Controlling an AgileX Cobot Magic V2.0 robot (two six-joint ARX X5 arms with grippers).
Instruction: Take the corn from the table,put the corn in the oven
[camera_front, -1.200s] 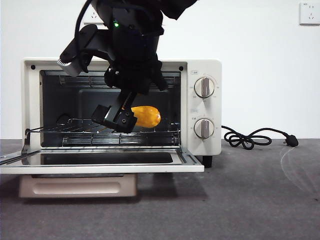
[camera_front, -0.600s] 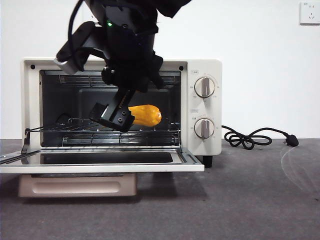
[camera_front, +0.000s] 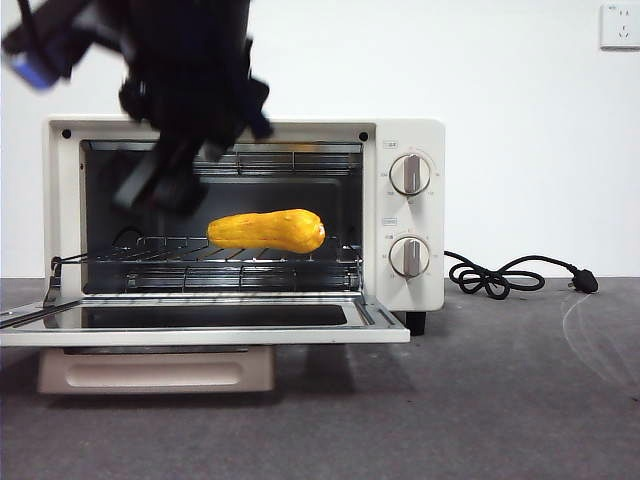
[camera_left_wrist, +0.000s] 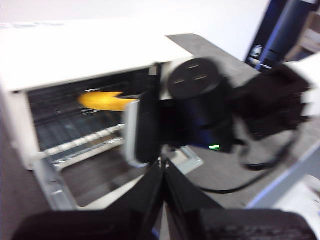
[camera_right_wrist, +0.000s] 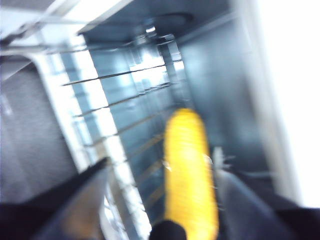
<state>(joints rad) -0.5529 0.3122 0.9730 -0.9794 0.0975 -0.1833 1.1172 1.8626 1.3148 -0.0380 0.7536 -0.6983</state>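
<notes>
Your right pincer (camera_front: 160, 190) hangs blurred at the upper left of the oven (camera_front: 400, 135) mouth, jaws spread and empty; the corn (camera_front: 267, 230) lies free on the wire rack (camera_front: 290, 268), below and right of it, so it rests level inside. Your left pincer (camera_left_wrist: 162, 167), pressed together, waits apart over the desk (camera_front: 500, 400).

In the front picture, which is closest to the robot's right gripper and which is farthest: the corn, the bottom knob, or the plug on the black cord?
From the right gripper, blurred at the oven's upper left opening:
1. The corn, lying on the rack inside.
2. The bottom knob, on the oven's right panel.
3. The plug, far right on the table.
</notes>
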